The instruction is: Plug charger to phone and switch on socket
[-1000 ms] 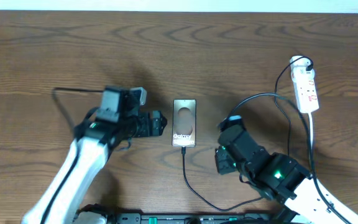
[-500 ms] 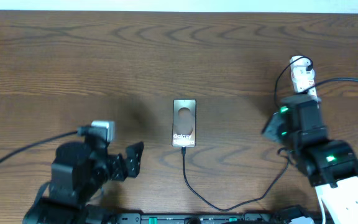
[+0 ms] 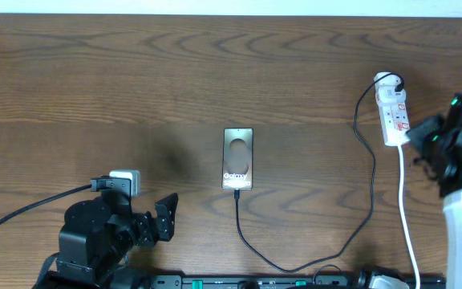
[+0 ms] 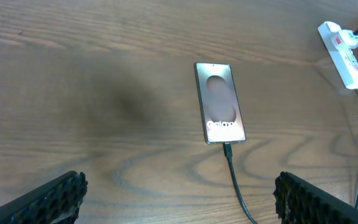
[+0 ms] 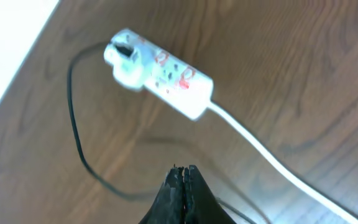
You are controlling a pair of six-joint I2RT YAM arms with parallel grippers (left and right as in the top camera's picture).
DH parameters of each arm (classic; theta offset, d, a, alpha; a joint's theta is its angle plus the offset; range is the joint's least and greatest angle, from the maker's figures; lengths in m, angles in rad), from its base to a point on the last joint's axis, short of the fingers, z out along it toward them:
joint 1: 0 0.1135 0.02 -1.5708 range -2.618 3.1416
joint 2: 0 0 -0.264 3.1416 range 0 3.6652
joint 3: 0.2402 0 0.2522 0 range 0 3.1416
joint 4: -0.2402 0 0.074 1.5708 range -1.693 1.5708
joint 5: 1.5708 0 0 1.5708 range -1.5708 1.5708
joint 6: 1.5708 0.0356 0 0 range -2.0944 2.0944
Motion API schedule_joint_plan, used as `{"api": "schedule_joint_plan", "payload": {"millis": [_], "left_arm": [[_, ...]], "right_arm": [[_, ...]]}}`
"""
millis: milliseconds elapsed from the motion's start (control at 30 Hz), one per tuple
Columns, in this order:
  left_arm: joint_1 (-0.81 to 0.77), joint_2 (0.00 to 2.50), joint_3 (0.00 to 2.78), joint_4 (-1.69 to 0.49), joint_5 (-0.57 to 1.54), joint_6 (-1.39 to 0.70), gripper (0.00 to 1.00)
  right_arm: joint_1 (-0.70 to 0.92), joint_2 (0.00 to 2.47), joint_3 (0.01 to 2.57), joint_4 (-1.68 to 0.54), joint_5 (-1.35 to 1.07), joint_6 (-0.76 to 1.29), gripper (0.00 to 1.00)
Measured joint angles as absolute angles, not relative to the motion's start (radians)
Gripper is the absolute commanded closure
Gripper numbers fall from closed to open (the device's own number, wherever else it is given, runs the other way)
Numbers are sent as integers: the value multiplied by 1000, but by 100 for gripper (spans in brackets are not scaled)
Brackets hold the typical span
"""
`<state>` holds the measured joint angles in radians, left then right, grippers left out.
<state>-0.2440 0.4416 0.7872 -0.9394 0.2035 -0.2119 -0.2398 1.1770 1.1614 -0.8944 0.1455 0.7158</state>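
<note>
Left gripper (image 3: 164,218) released, jaws wide, empty. Ahead: charger (image 4: 234,174), thin black cable, tip meeting near edge of phone (image 4: 220,102), bronze face, white "Galaxy" lettering, flat on worktop (image 4: 104,74). Right gripper (image 5: 183,180) clenched, empty; beyond: socket (image 5: 163,73), white strip, red marks.

1. A wooden table (image 3: 95,72) fills almost the whole overhead view; its top is dark brown with long, wavy grain running from side to side.
2. Along the table's far edge runs a pale strip (image 3: 231,6), white and featureless. Whether it is wall or floor cannot be told.
3. In the right wrist view the same white area (image 5: 5,37) lies beyond the table's edge, in the upper left corner.
4. The light is soft and even. One blurred dark shadow (image 3: 175,152) lies on the wood left of the table's middle.
</note>
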Motion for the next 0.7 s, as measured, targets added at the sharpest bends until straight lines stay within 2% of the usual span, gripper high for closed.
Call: {"api": "schedule_joint_plan", "payload": {"millis": [367, 700], "left_arm": [[-244, 441, 787, -939, 203, -212, 2], [-244, 441, 787, -939, 203, -212, 2]], "right_arm": [[-365, 1591, 1420, -871, 55, 767, 98], [-469, 1862, 1462, -733, -169, 819, 98]]}}
